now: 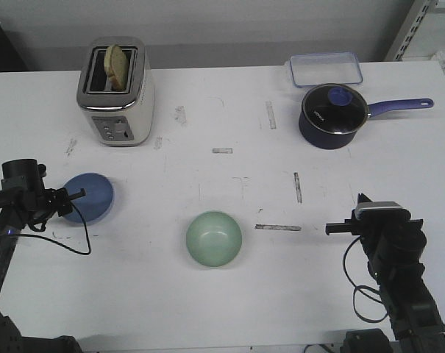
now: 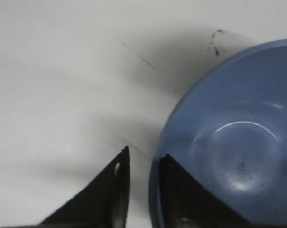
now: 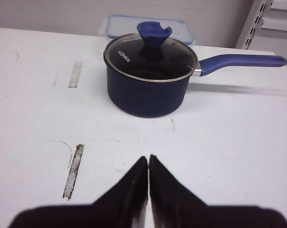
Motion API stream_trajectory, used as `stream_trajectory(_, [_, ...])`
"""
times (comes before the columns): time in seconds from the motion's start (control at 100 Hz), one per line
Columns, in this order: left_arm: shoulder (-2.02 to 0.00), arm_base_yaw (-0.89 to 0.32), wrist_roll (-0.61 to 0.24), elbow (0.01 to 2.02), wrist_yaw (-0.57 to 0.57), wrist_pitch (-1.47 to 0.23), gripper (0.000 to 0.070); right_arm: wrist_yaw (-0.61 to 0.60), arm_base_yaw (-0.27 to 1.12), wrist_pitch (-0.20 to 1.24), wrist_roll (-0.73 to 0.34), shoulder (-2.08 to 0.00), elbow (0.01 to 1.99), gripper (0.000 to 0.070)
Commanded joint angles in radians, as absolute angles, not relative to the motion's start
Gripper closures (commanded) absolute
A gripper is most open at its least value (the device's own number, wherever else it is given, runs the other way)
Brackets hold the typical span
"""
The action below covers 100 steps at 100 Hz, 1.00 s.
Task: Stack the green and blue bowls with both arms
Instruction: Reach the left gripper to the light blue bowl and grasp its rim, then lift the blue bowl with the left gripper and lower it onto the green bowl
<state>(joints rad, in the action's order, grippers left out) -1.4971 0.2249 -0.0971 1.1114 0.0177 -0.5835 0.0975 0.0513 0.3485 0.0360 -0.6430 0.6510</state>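
2 bowls apart: left tool (image 2: 143, 164) pinching blue bowl (image 1: 90, 196) rim; right tool (image 3: 148, 161) closed, empty; green bowl (image 1: 214, 238) mid-table.

A smooth, glossy blue bowl (image 2: 238, 152) catches a curved highlight beside matt black plastic-looking gripper fingers (image 2: 105, 199). At lower centre of the front view, the pale green bowl (image 1: 214, 238) shows a softer sheen. The white table (image 1: 207, 110) looks matt, scuffed and marked with worn tape strips. Upper left, a toaster (image 1: 116, 92) wears brushed metal over cream sides; upper right, a dark navy saucepan (image 3: 150, 76) carries a glass lid rimmed in metal.
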Motion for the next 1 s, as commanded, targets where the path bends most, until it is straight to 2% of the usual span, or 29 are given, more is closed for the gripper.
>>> stream_trajectory(0.0, [-1.514,0.228,-0.128,1.130,0.052,-0.581,0.0700,0.094,0.053,0.337,0.023,-0.649,0.656,0.0700])
stream_trajectory(0.15, [-1.513,0.228,-0.178,1.133,0.088,-0.543,0.0700,0.094,0.053,0.337,0.022,-0.649,0.656,0.0700])
stream_trajectory(0.27, [-1.510,0.222,-0.178,1.177,0.117,-0.558,0.0700,0.094,0.053,0.337,0.022,-0.649,0.656,0.0700])
stream_trajectory(0.41, [-1.496,0.198,-0.178,1.291,0.123,-0.616,0.0700,0.094,0.053,0.337,0.023,-0.649,0.656,0.0700])
stream_trajectory(0.58, [-1.463,0.134,-0.178,1.460,0.202,-0.701,0.0700,0.094,0.053,0.337,0.023,-0.649,0.656,0.0700])
stream_trajectory(0.77, [-1.407,-0.015,-0.178,1.544,0.235,-0.768,0.0700,0.094,0.053,0.337,0.022,-0.649,0.656,0.0700])
stream_trajectory(0.99, [-1.393,-0.286,-0.173,1.544,0.245,-0.887,0.0700,0.093,0.053,0.337,0.022,-0.649,0.656,0.0700])
